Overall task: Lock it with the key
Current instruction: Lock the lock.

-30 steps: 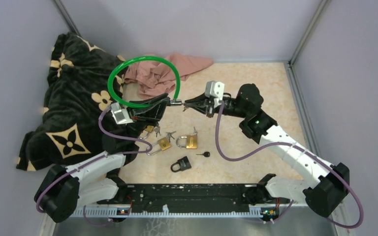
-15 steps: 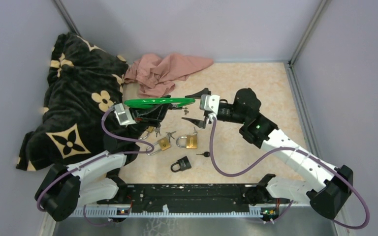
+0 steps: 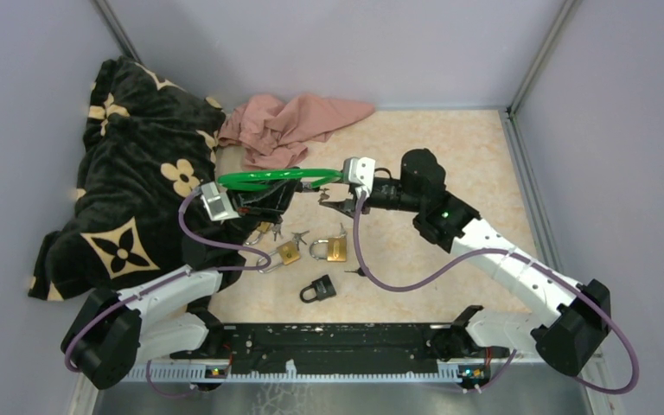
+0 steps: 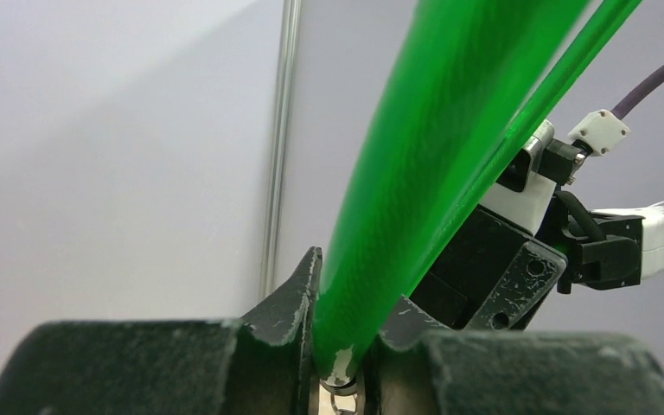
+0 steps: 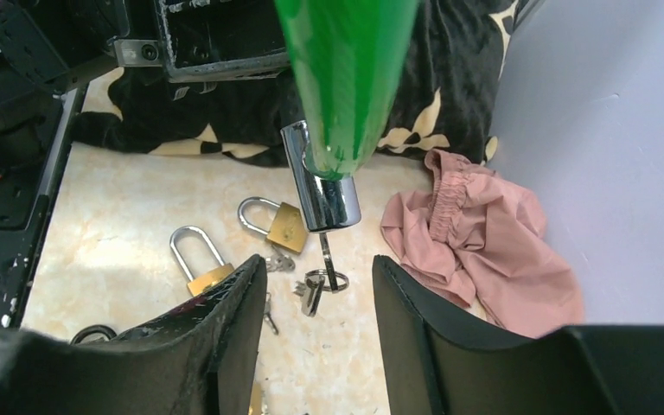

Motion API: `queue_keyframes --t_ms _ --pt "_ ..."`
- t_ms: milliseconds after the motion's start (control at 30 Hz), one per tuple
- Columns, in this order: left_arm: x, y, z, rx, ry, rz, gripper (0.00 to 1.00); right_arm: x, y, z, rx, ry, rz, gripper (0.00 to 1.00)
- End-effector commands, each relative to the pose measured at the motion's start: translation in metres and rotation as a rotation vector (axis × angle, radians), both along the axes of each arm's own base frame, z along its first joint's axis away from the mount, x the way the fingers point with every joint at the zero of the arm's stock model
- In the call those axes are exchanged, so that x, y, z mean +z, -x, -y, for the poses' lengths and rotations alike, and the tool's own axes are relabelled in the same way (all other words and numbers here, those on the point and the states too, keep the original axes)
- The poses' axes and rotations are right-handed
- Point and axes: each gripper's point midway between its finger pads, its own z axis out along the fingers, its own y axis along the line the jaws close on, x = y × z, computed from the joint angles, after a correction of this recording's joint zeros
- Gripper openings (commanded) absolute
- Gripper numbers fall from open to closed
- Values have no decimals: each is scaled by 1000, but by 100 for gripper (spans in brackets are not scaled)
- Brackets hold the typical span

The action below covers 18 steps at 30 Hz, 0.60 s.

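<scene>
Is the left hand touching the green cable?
Touching. The left wrist view shows the left hand clamped on the green cable, both fingers pressing its sides.

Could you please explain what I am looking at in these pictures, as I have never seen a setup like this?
These are two robot arms bolted at a table's near edge. One picture looks down from above; the other two come from a small camera on each wrist. The left tool is clamped on a green cable lock. The right tool stands open, close to the lock's chrome cylinder, from which a key sticks out. On the table lie brass padlocks, a black padlock, a pink cloth and a dark flowered blanket.
</scene>
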Motion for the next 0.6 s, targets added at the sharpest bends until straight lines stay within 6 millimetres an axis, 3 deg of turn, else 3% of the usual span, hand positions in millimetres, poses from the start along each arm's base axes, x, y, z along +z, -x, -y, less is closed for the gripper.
queue_keyframes --t_ms 0,233,333,400,567 --pt "31 21 -16 -4 97 109 0 35 -4 -5 12 -72 47 44" --pt "31 20 -16 -2 98 109 0 29 -10 -11 13 -65 32 1" --pt "32 21 -18 9 102 118 0 22 -14 -4 -2 -42 39 0" --pt "34 22 -22 34 104 138 0 9 -28 14 -51 -22 20 0" --pt "37 16 -39 112 113 159 0 -40 -63 83 -213 -24 -100 0"
